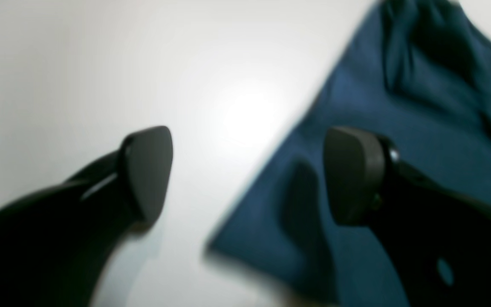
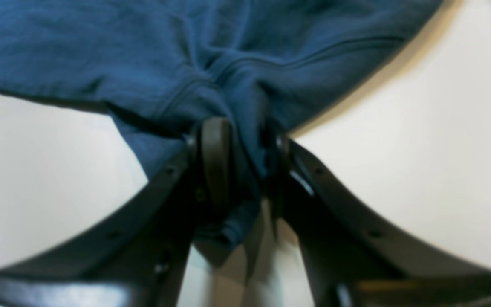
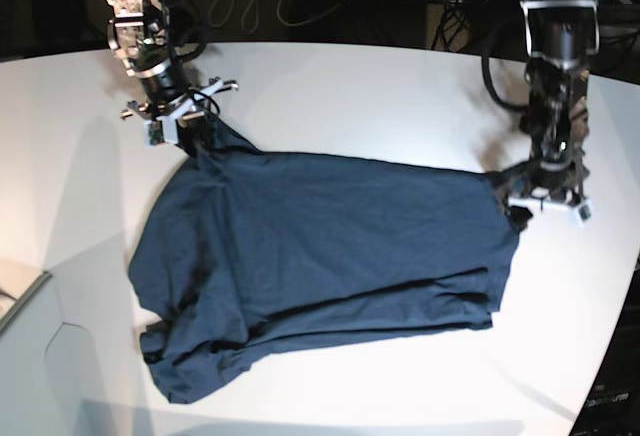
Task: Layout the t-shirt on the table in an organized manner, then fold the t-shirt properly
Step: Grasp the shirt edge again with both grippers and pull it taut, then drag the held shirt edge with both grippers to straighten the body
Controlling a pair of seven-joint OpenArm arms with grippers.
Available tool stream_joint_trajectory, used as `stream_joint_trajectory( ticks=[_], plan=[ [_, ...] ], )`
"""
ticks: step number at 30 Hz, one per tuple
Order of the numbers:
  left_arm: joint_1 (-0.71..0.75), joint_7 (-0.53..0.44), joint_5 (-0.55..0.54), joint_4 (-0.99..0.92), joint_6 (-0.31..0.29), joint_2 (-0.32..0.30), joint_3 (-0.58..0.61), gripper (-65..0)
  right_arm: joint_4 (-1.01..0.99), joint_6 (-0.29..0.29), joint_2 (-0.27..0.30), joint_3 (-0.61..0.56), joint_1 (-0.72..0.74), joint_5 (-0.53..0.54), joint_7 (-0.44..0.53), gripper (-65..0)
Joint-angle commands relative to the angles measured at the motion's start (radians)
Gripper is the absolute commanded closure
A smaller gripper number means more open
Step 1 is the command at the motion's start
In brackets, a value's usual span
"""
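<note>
Navy t-shirt (image 3: 330, 246) spread on white table (image 3: 400, 96), right gripper (image 2: 239, 145) at ten o'clock pinching a seamed edge, left gripper (image 1: 247, 175) at three o'clock, jaws wide over a corner

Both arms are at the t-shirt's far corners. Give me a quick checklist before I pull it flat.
1. Right gripper shut on the t-shirt: ok, cloth is bunched between its fingers.
2. Left gripper gripping: not ok, its jaws are open with one finger over the cloth's edge.
3. Shirt flat: not ok, wrinkled, with the near left part folded over.
4. Shirt fully on the table: ok.
5. Neck label facing up: cannot tell.
</note>
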Motion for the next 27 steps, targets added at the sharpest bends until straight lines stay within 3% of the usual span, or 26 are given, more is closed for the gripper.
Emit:
stream_joint_trajectory(
  ticks=[1,5,18,20,25,26,27],
  plan=[
    [0.040,0.015,-0.001,0.070,0.002,-0.011,-0.002,-53.4,-0.011,-0.026,0.005,0.001,-0.017,-0.033,-0.116,-14.8],
    [0.148,0.015,-0.001,0.218,0.002,-0.011,-0.002,-53.4,-0.011,-0.026,0.003,0.000,-0.012,-0.033,-0.116,-14.8],
    [0.086,0.015,-0.001,0.100,0.002,-0.010,0.144,-51.9,-0.010,-0.026,0.003,0.000,-0.017,-0.033,-0.116,-14.8],
    [0.086,0.015,-0.001,0.102,0.002,-0.010,0.157,-43.2,-0.010,-0.026,0.003,0.001,-0.017,-0.033,-0.119,-14.8],
    [0.090,0.015,-0.003,0.131,0.004,-0.010,0.153,-4.9,-0.007,-0.026,0.003,0.001,-0.015,-0.033,-0.116,-14.8],
    [0.093,0.015,-0.003,0.148,0.008,-0.010,0.153,0.0,-0.007,-0.026,0.003,0.001,-0.014,-0.033,-0.116,-14.8],
    [0.095,0.015,-0.003,0.171,0.010,-0.011,0.153,0.0,-0.007,-0.026,0.003,0.001,-0.012,-0.033,-0.116,-14.8]
  ],
)
